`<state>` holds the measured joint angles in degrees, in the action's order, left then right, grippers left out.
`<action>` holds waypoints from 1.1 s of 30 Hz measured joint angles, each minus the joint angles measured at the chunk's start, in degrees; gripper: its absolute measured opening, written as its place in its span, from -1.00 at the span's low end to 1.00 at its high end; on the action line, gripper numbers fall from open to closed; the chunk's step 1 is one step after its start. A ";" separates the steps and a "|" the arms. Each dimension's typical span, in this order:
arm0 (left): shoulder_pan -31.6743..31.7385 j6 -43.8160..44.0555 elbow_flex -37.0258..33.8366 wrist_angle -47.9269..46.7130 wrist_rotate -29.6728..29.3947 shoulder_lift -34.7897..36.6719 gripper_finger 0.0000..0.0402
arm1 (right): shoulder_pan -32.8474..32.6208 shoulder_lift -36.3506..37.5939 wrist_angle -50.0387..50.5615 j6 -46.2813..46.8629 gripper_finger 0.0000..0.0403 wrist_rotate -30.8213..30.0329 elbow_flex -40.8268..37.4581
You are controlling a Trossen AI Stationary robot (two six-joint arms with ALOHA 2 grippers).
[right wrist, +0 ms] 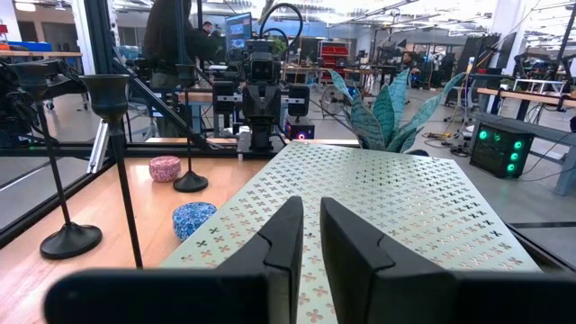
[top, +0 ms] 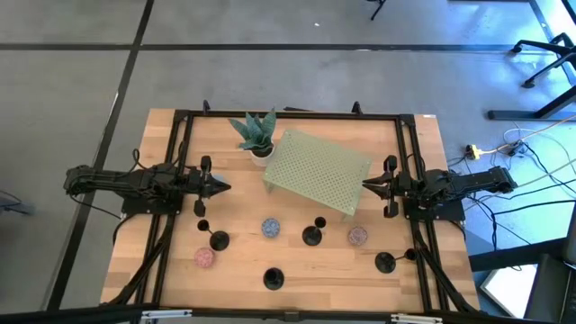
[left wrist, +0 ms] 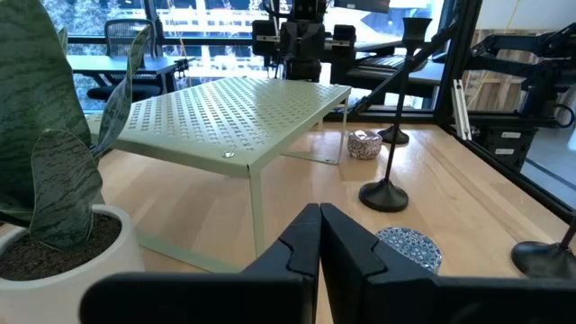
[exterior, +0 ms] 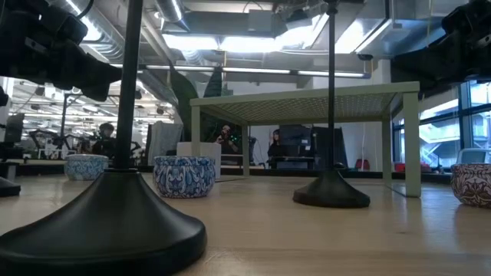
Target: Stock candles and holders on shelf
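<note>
The pale green perforated shelf (top: 315, 171) stands on its legs at the table's far middle. Four black holders stand upright on their disc bases on the near half of the table (top: 219, 240) (top: 312, 236) (top: 274, 278) (top: 385, 262). A bluish candle (top: 271, 228), a pink candle (top: 204, 257) and a pinkish candle (top: 357, 236) lie flat among them. A fourth candle does not show from above. My left gripper (top: 223, 187) is shut and empty, left of the shelf. My right gripper (top: 367, 184) is shut but for a narrow slit and empty, at the shelf's right end.
A potted plant (top: 255, 133) in a white pot stands at the shelf's far left corner, close to my left gripper. A black frame (top: 288, 115) runs around the table's sides and far edge. People and desks show in the room beyond.
</note>
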<state>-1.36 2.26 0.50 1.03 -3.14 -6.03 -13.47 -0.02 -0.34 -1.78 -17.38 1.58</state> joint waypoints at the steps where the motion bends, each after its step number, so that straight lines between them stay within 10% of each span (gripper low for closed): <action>1: 0.00 0.01 0.00 0.01 -0.02 0.01 -0.97 | 0.00 0.01 -0.02 0.01 -0.77 0.00 0.00; 21: -0.01 0.00 -0.01 0.01 -0.02 0.01 -0.97 | 0.00 0.00 -0.96 0.55 -0.77 0.02 -0.02; 33: -0.03 -1.02 -0.01 1.08 -1.26 0.01 -0.97 | 0.00 -0.02 -9.82 19.66 -0.77 -0.02 -0.02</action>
<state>-1.39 1.24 0.50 2.11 -4.40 -6.02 -13.47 -0.03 -10.15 17.88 -17.40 1.56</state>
